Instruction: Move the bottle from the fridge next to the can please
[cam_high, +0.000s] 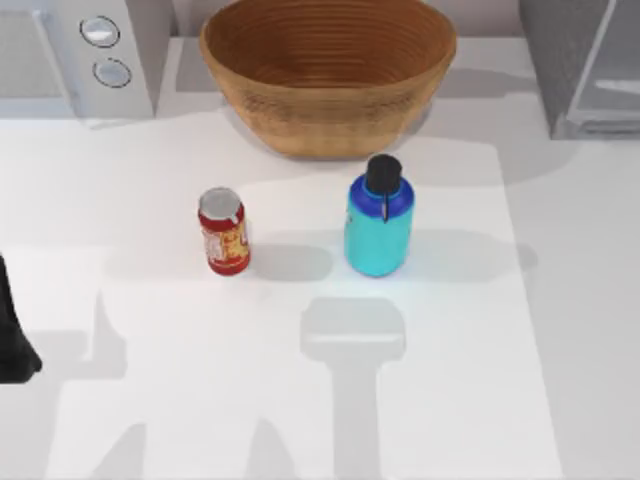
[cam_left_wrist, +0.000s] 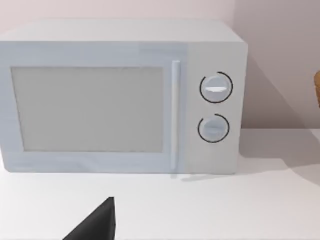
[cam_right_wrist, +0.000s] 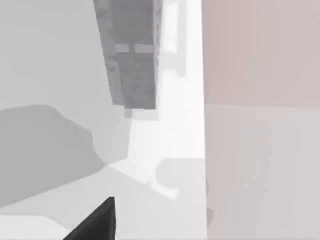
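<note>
Already turquoise bottle (cam_high: 378, 225) upright on table (cam_high: 560, 300), near red can (cam_high: 223, 233), well clear of either claw; fridge (cam_high: 585, 60) behind. Claw state: cannot tell. Task looks done.

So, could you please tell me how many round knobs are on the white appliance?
2. The upper knob and the lower knob sit one above the other on the microwave, beside its door handle, at the table's far left in the top view.
</note>
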